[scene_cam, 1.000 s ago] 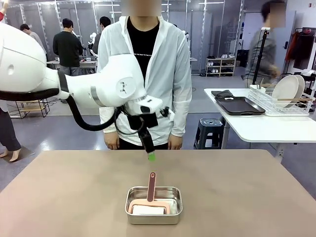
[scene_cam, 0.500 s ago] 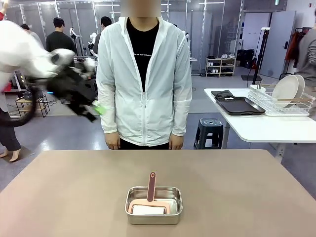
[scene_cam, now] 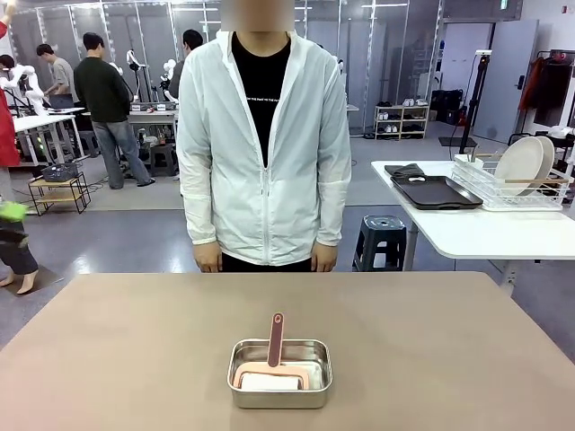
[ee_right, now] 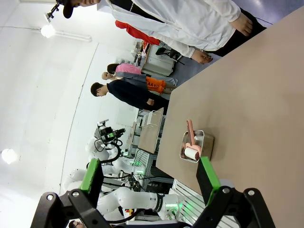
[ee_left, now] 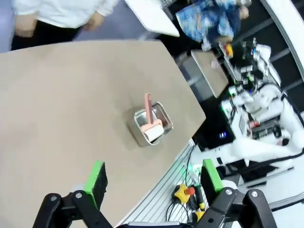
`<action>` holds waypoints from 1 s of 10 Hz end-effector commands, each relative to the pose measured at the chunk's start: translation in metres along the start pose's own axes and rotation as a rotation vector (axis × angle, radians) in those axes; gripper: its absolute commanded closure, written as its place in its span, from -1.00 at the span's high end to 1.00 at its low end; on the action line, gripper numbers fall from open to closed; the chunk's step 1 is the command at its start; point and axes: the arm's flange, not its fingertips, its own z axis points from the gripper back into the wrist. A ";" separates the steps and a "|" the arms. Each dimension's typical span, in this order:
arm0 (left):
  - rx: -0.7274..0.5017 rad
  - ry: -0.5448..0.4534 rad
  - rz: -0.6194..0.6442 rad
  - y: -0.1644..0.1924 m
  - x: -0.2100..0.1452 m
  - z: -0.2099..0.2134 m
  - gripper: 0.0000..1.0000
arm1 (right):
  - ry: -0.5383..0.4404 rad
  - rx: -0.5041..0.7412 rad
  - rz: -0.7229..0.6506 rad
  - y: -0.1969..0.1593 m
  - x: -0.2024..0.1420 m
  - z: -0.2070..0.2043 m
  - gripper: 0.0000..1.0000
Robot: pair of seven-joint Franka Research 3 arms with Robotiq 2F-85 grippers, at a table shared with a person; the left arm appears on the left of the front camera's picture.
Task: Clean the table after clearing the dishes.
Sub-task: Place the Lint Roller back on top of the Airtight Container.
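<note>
Bare tan counter (scene_cam: pixel 135 359) with one steel pan (scene_cam: pixel 279 373), both claws raised clear.

The pan is set near the robot's edge, mid-counter; a pink-handled roller (scene_cam: pixel 275 346) lies inside, handle pointed toward the person (scene_cam: pixel 263 135). Dishes (scene_cam: pixel 526 163) are racked on the side table. Left claw (ee_left: pixel 153 176) and right claw (ee_right: pixel 148 176) are spread, released, well above. Since earlier, the left arm has been swung away from over the pan.

Even, bright indoor light from overhead, soft shadow beside the square steel pan (scene_cam: pixel 279 373) on the matte tan-brown table (scene_cam: pixel 135 359), glare bleaching the white wall in the right wrist view, motion-smeared green pad at the front view's left edge, wide-angle bending in both wrist views.
</note>
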 end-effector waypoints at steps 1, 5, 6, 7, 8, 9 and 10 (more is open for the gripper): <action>0.030 -0.102 0.084 0.025 -0.022 0.039 1.00 | 0.001 0.009 0.005 0.002 -0.001 -0.001 1.00; 0.088 -0.181 0.160 0.044 -0.051 0.082 1.00 | 0.001 0.009 0.005 0.002 -0.001 -0.001 1.00; 0.088 -0.181 0.160 0.044 -0.051 0.082 1.00 | 0.001 0.009 0.005 0.002 -0.001 -0.001 1.00; 0.088 -0.181 0.160 0.044 -0.051 0.082 1.00 | 0.001 0.009 0.005 0.002 -0.001 -0.001 1.00; 0.088 -0.181 0.160 0.044 -0.051 0.082 1.00 | 0.001 0.009 0.005 0.002 -0.001 -0.001 1.00; 0.109 -0.183 0.184 0.051 -0.055 0.085 1.00 | 0.001 0.009 0.005 0.002 -0.001 -0.001 1.00; 0.032 -0.119 0.253 0.058 -0.041 0.089 1.00 | 0.001 0.009 0.005 0.002 -0.001 -0.001 1.00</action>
